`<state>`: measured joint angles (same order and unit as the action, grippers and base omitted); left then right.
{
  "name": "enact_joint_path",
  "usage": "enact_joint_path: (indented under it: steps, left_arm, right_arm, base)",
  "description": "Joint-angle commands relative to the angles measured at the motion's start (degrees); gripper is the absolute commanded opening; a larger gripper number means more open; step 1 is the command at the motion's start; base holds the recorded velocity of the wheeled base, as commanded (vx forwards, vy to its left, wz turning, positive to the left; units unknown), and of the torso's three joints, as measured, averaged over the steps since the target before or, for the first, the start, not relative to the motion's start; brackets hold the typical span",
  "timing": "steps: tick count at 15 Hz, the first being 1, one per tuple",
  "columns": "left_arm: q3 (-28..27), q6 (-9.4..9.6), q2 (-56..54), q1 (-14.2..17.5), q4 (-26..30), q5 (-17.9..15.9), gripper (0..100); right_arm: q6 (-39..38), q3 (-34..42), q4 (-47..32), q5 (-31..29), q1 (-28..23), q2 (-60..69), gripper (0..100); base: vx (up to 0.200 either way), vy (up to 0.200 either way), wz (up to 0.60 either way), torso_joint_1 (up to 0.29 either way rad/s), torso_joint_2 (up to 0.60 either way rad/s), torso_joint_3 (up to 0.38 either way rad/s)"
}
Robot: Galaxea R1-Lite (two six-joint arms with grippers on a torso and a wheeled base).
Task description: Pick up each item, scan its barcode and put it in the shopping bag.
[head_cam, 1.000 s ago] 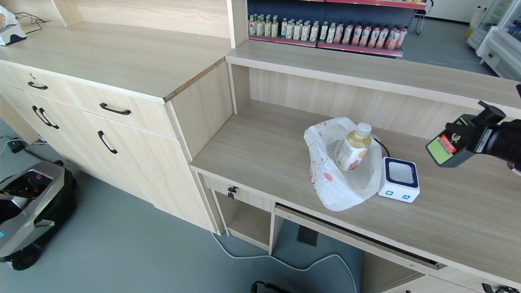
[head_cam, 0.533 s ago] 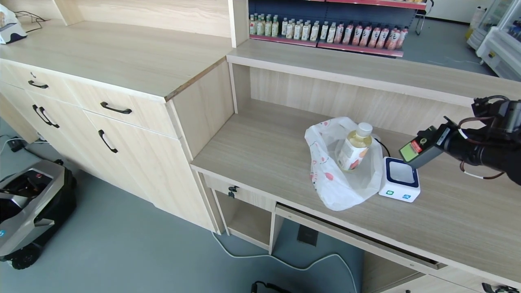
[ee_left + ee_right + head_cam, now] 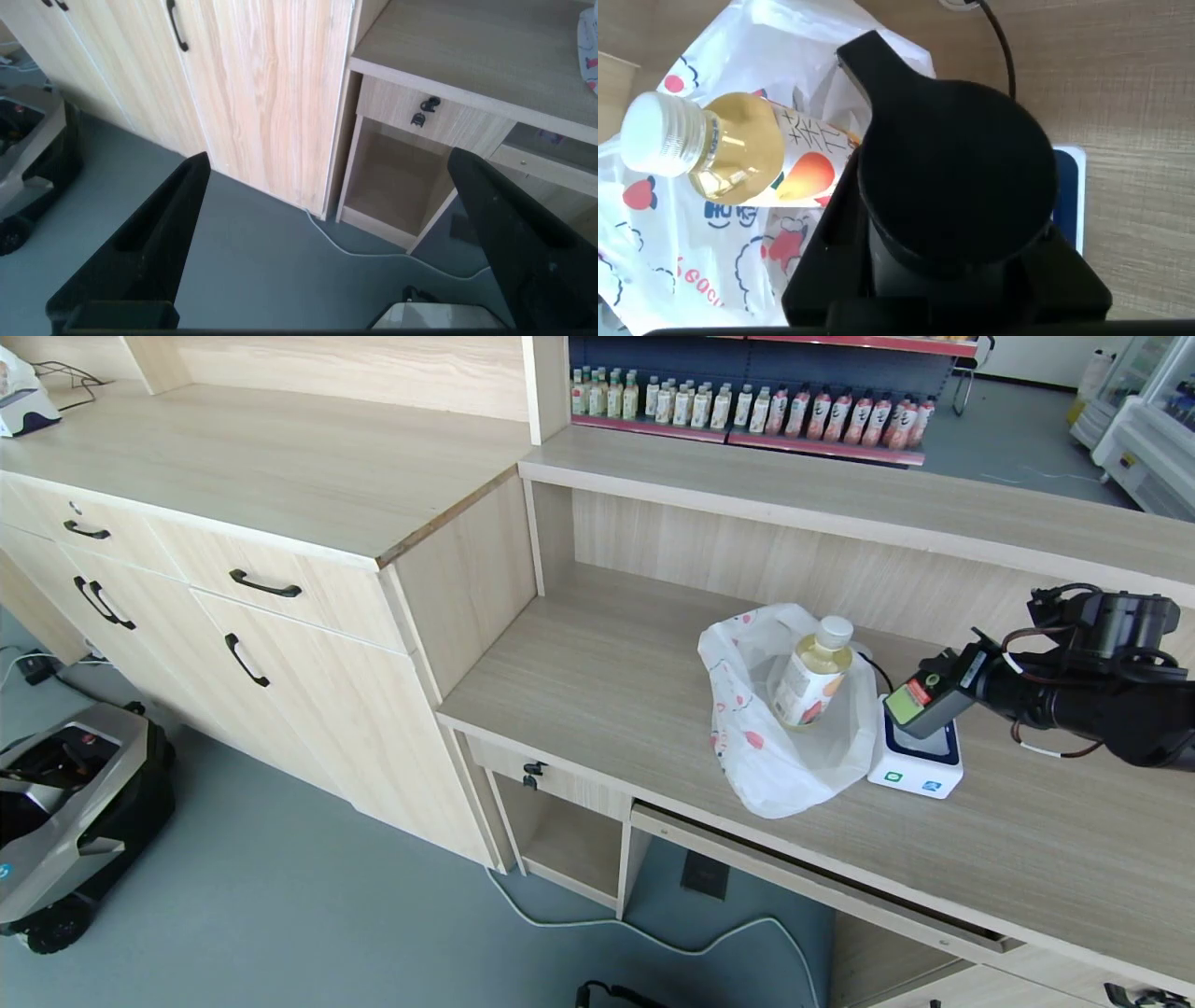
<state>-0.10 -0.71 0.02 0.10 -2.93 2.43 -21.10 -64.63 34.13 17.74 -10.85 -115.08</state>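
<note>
Head view, table: a light wooden table (image 3: 597, 681) carries a white plastic shopping bag with red prints (image 3: 747, 747), and a white square barcode scanner with a dark blue window frame (image 3: 920, 770) stands just beside it.
Head view, bottle: a clear plastic bottle of pale yellow drink with a white cap (image 3: 810, 674) stands tilted inside the bag.
Head view, right arm: it stretches in level from the right, its wrist well above the table.
Head view, right gripper (image 3: 962, 679): closed on a small dark box with a green face and a red label (image 3: 910, 707), held tilted just above the scanner's window, near the bag's rim.
Left wrist view, left gripper (image 3: 327, 168): its two black fingers (image 3: 140, 252) are spread wide and hold nothing; it hangs high over the grey floor (image 3: 234, 271), facing a light wooden cabinet door (image 3: 271, 93) and the table's front edge.
Right wrist view, bottle: seen from above, its printed label faces up and the bag's plastic is crumpled around it.
Right wrist view, scanner: a blue and white corner shows past a black bulk in the middle, and I cannot tell the box from the gripper there.
Right wrist view, cable: a thin black cable (image 3: 999, 47) lies on the table.
</note>
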Motion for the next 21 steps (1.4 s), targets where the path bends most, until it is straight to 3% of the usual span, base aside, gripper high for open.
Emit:
enact_joint_path:
  steps: [1, 10, 21]
  left_arm:
    - [0.0, 0.00, 0.0, 0.0, -0.1, 0.0, 100]
    - [0.0, -0.08, 0.0, 0.0, -0.1, 0.0, 100]
    - [0.0, -0.08, 0.0, 0.0, 0.0, 0.0, 100]
  right_arm:
    - [0.0, -0.7, 0.1, 0.2, 0.8, -0.8, 0]
    - [5.9, -1.3, 0.2, 1.5, 0.9, -1.6, 0]
    - [6.5, -1.1, 0.5, 1.5, 0.9, -1.6, 0]
  base:
    - [0.000, 0.000, 0.00, 0.000, 0.00, 0.000]
    - [0.000, 0.000, 0.00, 0.000, 0.00, 0.000]
    - [0.000, 0.000, 0.00, 0.000, 0.00, 0.000]
